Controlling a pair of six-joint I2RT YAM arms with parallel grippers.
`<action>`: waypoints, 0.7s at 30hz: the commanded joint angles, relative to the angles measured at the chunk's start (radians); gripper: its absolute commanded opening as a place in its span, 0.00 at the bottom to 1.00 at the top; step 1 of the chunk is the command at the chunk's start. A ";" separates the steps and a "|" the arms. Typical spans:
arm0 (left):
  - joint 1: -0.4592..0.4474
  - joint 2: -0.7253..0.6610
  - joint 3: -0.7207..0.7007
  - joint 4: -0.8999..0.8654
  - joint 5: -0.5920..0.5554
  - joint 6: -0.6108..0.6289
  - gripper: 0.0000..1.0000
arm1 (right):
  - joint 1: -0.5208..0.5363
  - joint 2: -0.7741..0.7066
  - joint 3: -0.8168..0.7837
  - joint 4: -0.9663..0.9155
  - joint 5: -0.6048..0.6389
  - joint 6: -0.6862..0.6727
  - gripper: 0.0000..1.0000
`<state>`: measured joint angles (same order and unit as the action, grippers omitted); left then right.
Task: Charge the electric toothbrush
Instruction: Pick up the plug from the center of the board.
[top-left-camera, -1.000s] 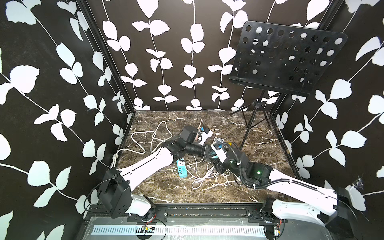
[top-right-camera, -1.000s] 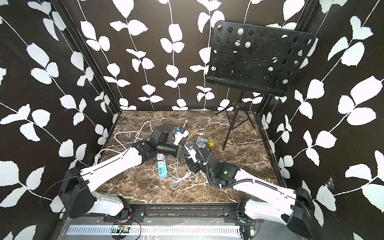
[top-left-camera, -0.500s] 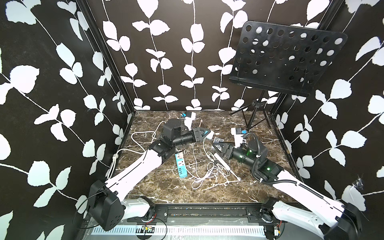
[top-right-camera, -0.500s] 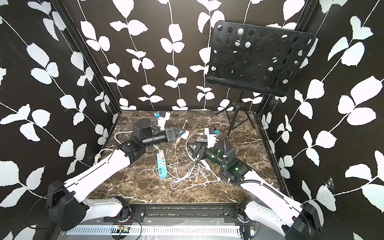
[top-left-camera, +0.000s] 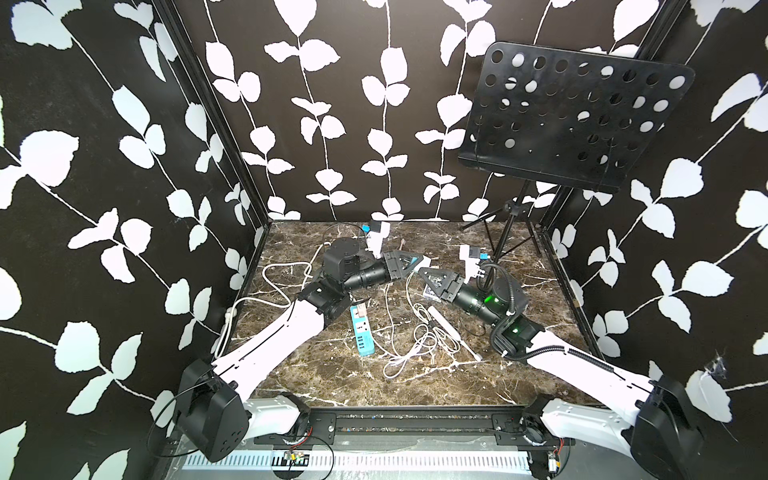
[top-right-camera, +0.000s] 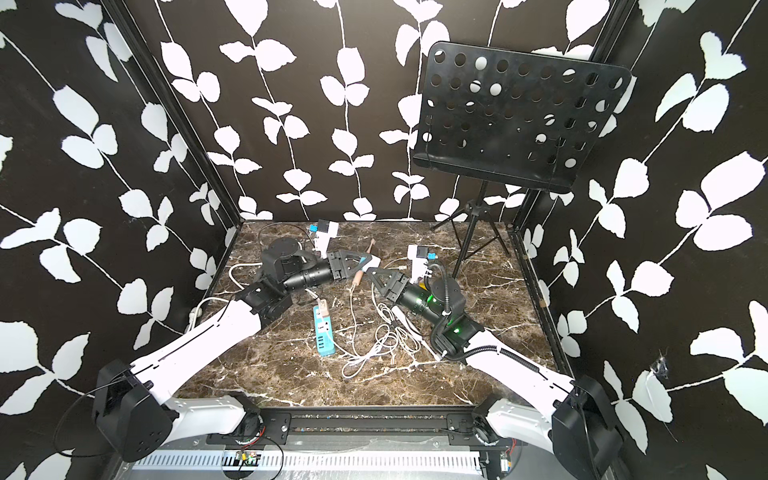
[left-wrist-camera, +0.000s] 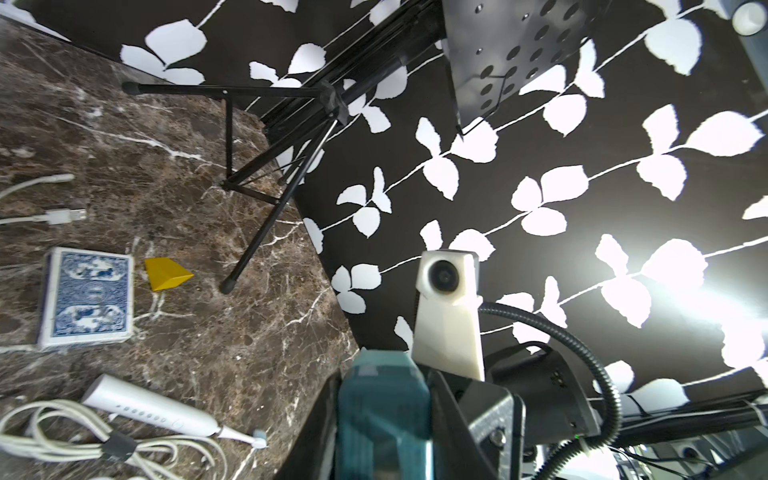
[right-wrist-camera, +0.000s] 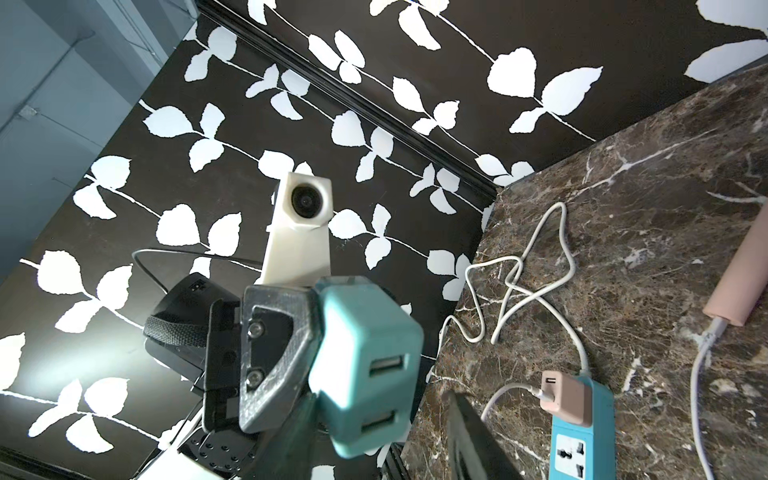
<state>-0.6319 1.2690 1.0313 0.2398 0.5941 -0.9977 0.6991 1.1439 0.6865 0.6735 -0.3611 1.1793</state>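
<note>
In both top views, clamps teal USB adapter (top-right-camera: 365, 262) in left gripper (top-left-camera: 415, 264); right gripper (top-left-camera: 426, 278) state unclear. Left wrist view: white electric toothbrush (left-wrist-camera: 149, 409) flat on marble table (left-wrist-camera: 208, 208) beside coiled cable (left-wrist-camera: 62, 436). Right wrist view: adapter pinched between jaws.

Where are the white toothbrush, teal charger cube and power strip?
white toothbrush (left-wrist-camera: 149, 411): left wrist view, handle.
teal charger cube (right-wrist-camera: 374, 386): right wrist view, port face.
power strip (top-left-camera: 360, 332): in a top view, body middle.

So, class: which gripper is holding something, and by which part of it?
The left gripper holds the teal cube-shaped plastic USB charger by the end away from its two ports. The right gripper holds nothing.
</note>
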 joint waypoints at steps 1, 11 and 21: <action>-0.006 -0.026 -0.007 0.078 0.053 -0.035 0.06 | -0.006 0.010 0.001 0.180 0.001 0.079 0.45; -0.026 0.012 0.005 0.150 0.109 -0.088 0.07 | -0.012 0.030 -0.021 0.329 0.046 0.114 0.37; -0.033 -0.007 0.009 0.070 0.084 -0.023 0.27 | -0.013 -0.006 -0.015 0.265 0.069 0.064 0.11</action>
<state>-0.6479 1.2827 1.0313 0.3809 0.6487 -1.0691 0.6930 1.1660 0.6575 0.9203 -0.3378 1.2831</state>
